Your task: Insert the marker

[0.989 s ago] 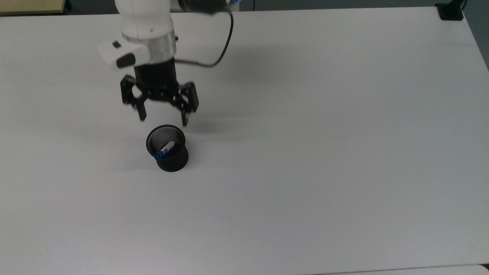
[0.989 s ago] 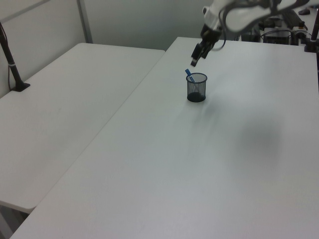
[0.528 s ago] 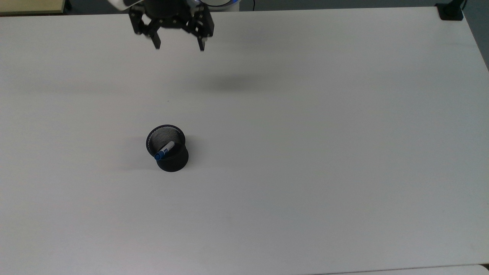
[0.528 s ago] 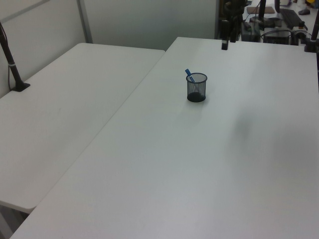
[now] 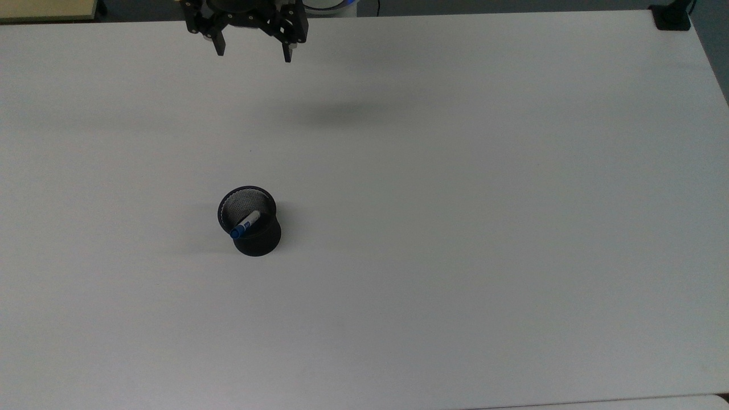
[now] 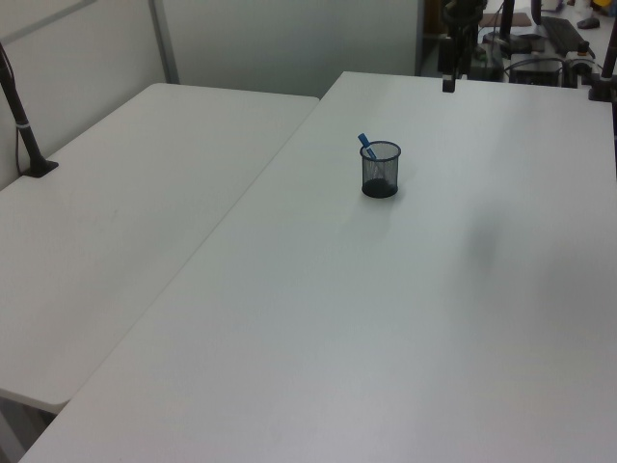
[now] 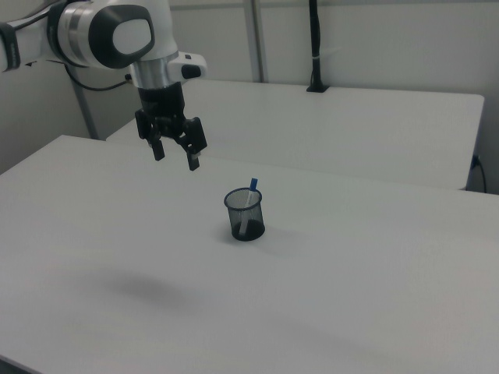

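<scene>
The marker [image 5: 245, 224] stands slanted inside the black mesh cup [image 5: 253, 229], its blue cap leaning on the rim. In the left view the marker's blue cap [image 6: 365, 145] pokes above the cup [image 6: 380, 172]; in the right view the marker [image 7: 251, 195] leans in the cup [image 7: 245, 216]. My gripper [image 5: 252, 52] hangs open and empty at the top view's upper edge, far from the cup. In the right view the gripper [image 7: 175, 158] floats high above the table, to the right view's left of the cup.
The white table [image 5: 455, 228] carries the cup alone. A second white table [image 6: 125, 193] adjoins it on the left view's left. A black clamp post [image 5: 672, 17] sits at the top view's far right corner, and another post [image 7: 314, 47] stands behind in the right view.
The gripper rose from just above the cup and drew back toward the top view's upper edge, staying open. The marker and cup have not moved.
</scene>
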`<control>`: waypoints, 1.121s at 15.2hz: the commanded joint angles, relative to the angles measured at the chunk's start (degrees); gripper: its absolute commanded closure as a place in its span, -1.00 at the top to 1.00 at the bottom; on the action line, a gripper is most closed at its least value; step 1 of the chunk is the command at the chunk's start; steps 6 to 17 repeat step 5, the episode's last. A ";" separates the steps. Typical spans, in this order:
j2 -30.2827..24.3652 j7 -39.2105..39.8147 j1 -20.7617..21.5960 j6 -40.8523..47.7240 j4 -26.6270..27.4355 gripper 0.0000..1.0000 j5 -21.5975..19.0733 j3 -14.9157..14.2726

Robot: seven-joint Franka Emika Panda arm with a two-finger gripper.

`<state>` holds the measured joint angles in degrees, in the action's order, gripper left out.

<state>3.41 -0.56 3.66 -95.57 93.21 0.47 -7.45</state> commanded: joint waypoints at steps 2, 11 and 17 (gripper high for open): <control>-0.86 -2.77 0.47 0.39 0.13 1.00 -0.11 0.07; -0.77 -4.36 0.56 0.30 0.13 1.00 -0.20 0.07; -0.77 -4.36 0.56 0.30 0.13 1.00 -0.20 0.07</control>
